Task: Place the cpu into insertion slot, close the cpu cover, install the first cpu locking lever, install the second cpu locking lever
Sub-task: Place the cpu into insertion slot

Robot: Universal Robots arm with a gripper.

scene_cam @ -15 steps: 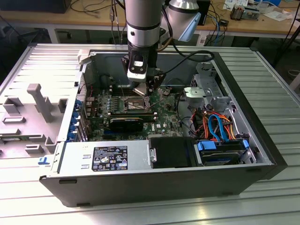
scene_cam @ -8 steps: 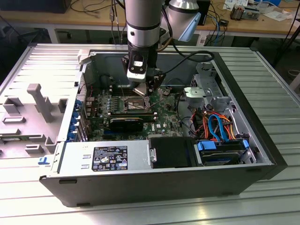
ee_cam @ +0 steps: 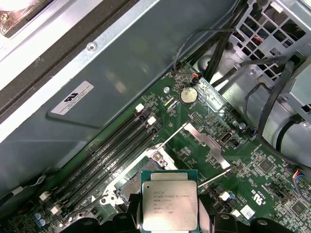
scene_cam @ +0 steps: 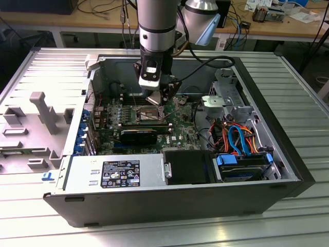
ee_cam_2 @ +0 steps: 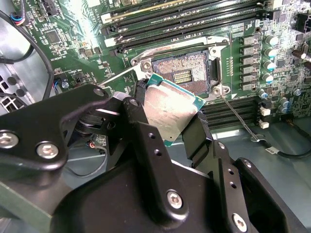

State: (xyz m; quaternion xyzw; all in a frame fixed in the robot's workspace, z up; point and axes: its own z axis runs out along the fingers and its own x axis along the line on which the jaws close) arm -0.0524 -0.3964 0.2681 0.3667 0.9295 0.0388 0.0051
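Silvery cpu (ee_cam_2: 171, 106), face up, in claw (ee_cam_2: 168, 112) beside insertion slot (ee_cam_2: 187, 73).

An electronics lab: cluttered workbench (scene_cam: 61, 21) behind an opened computer case (scene_cam: 154, 206).

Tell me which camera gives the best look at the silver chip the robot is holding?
The first wrist view: the cpu faces the camera, its metal top plainly visible. The second wrist view shows it tilted, partly behind the gripper, near the insertion slot. In the exterior view it is small but can be made out under the gripper.
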